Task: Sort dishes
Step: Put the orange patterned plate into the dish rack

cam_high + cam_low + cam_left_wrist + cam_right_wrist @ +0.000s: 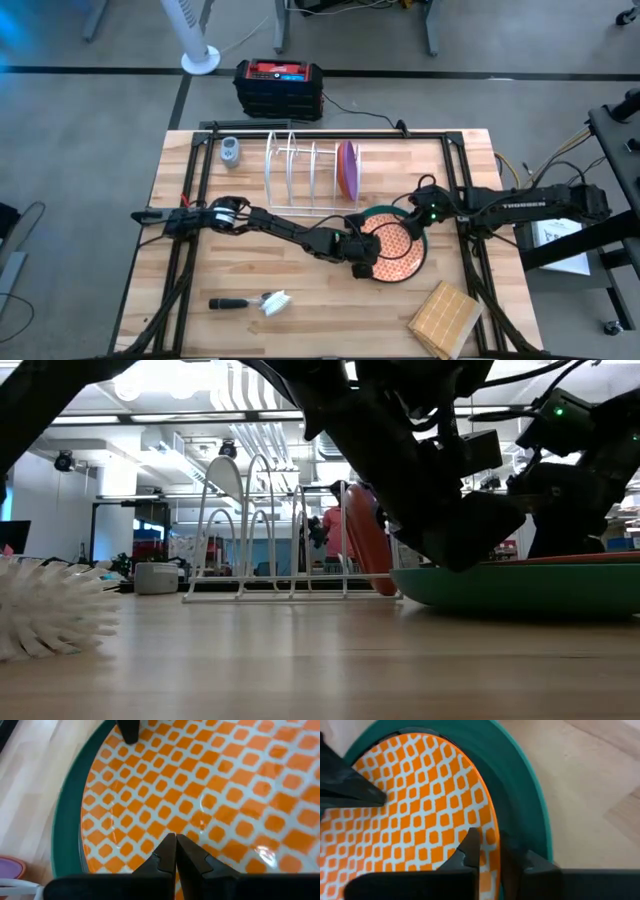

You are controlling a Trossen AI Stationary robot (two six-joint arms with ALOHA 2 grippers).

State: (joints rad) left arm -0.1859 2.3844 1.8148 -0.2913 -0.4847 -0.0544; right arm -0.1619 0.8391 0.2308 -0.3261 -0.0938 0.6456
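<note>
The orange checked plate (pixel 398 255) lies on the larger teal-green plate (pixel 383 213) at the table's right middle. The purple plate (pixel 347 168) stands on edge in the white wire rack (pixel 300 172). My left gripper (pixel 370 262) is shut, its tips on the orange plate's left part (pixel 175 837). My right gripper (pixel 414 230) is at the orange plate's far right rim, shut on it (pixel 490 847). My left gripper touches the orange plate's top face (pixel 190 820) with its shut fingertips, slanting down from the table's left. The plate lies on the teal plate under them. My right gripper has the orange plate's rim (pixel 492 837) between its two fingers, one over the top face (pixel 470 845), one outside the rim (pixel 510 852). It comes slanting down from the table's right.
A folded checked cloth (pixel 443 318) lies at the near right corner. A dish brush (pixel 250 302) lies near the front left and shows in the low view (pixel 50 610). A small grey object (pixel 231 152) sits at the far left beside the rack.
</note>
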